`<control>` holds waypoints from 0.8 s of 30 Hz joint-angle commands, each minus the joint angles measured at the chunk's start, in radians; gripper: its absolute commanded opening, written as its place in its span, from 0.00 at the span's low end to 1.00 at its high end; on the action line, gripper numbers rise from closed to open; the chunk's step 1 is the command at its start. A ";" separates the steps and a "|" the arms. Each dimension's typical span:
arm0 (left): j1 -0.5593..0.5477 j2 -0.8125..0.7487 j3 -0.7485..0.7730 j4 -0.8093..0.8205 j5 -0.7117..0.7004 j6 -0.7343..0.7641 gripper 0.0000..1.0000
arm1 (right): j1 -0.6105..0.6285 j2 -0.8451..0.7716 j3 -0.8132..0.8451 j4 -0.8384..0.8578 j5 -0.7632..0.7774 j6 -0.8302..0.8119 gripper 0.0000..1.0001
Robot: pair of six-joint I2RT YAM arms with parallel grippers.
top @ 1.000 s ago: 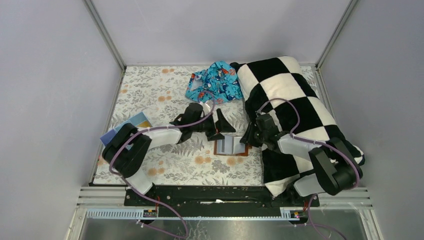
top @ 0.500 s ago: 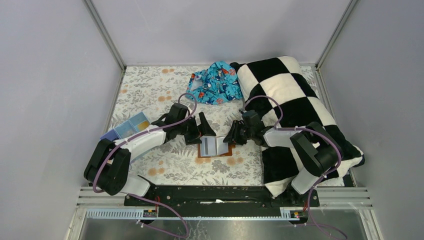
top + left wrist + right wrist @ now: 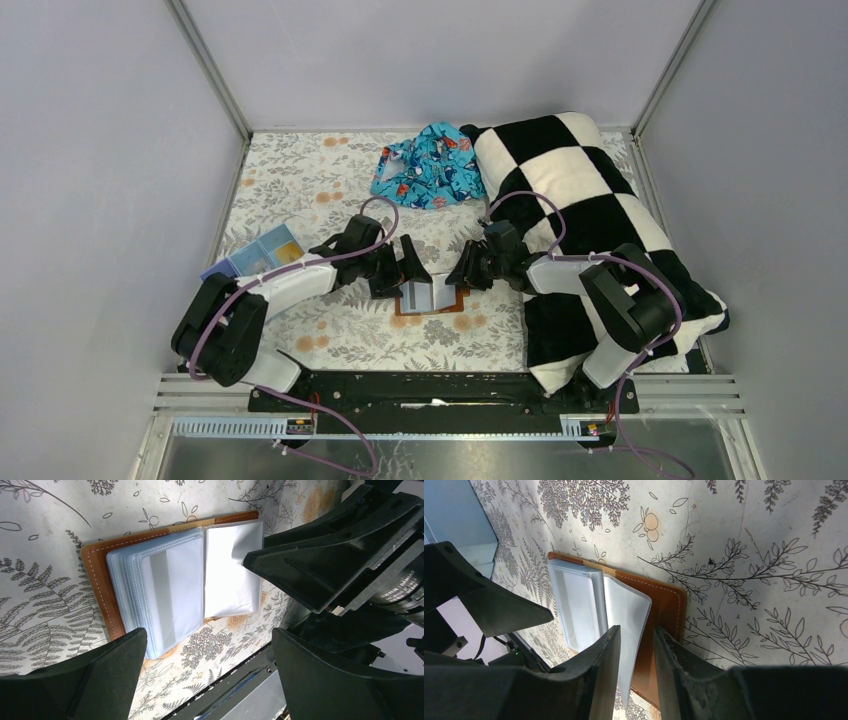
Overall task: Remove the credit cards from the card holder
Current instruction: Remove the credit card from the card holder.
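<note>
We find the card holder [image 3: 95, 580] open on the counter [image 3: 330, 180], long axis left-right, credit cards [image 3: 170, 590] sleeved inside, the left tool [image 3: 207, 650] gaping empty astride it and the right tool [image 3: 636, 635] nearly closed about the right-hand sleeve leaf [image 3: 626, 610], grip unconfirmed.

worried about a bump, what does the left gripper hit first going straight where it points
Probably the clear sleeves of the card holder, straight ahead of the left gripper; depth is unclear.
</note>
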 commanded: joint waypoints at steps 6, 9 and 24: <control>-0.038 0.064 0.022 0.068 -0.076 -0.027 0.99 | 0.018 0.039 -0.032 -0.042 -0.002 0.000 0.39; -0.048 0.059 0.029 0.039 -0.122 -0.022 0.99 | 0.018 0.034 -0.035 -0.043 0.000 0.002 0.39; -0.092 0.067 0.030 0.354 0.095 -0.125 0.99 | 0.016 0.025 -0.044 -0.038 0.001 0.003 0.39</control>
